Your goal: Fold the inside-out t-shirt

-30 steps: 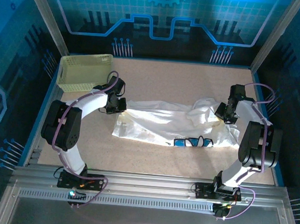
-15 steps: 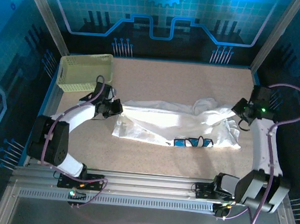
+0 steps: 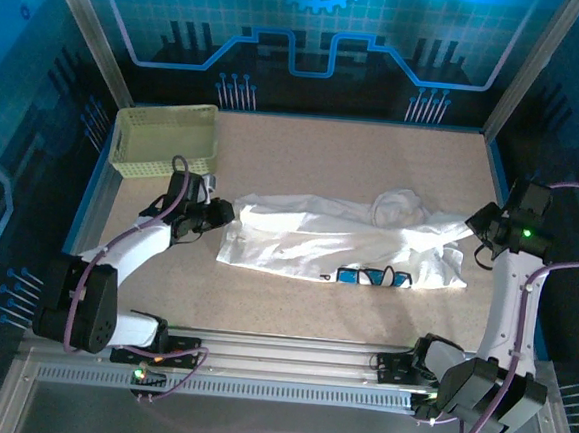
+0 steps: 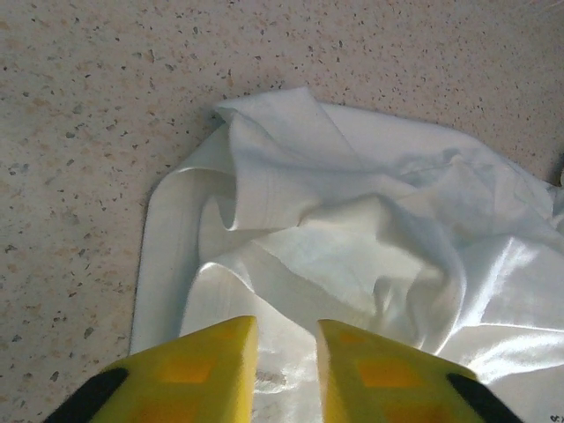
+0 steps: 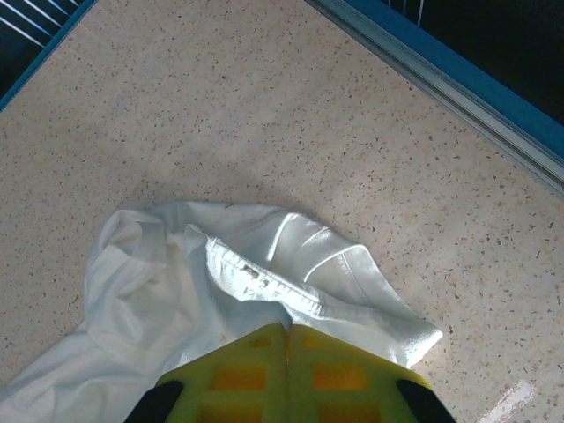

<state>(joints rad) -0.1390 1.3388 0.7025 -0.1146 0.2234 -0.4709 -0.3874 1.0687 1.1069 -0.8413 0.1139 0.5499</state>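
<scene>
Spreading stage of the fold, read left to right. At far left a pale yellow-green lattice plastic basket (image 3: 165, 142) stands on the speckled beige worktop (image 3: 324, 159), apart from the work. The left hand (image 3: 219, 214) hovers at the left end of the white short-sleeved cloth t-shirt (image 3: 307, 243). In the wrist view, the left hand's (image 4: 286, 352) yellow fingers stand a narrow gap apart with nothing pinched between them, and rumpled cloth (image 4: 352, 238) lies below. The t-shirt lies lengthwise across the middle of the worktop, loosely flattened, with its blue-and-dark printed graphic (image 3: 373, 276) at the near edge and a bunched lump toward the right. The right hand (image 3: 472, 227) is at the far-right end. Its fingers (image 5: 288, 339) are pressed together on a seamed edge of the t-shirt (image 5: 176, 291), which runs in at their tips. Judged step: stretching the garment flat. The next move calls for the left hand to regrip the left edge, so that both ends can be drawn taut.
</scene>
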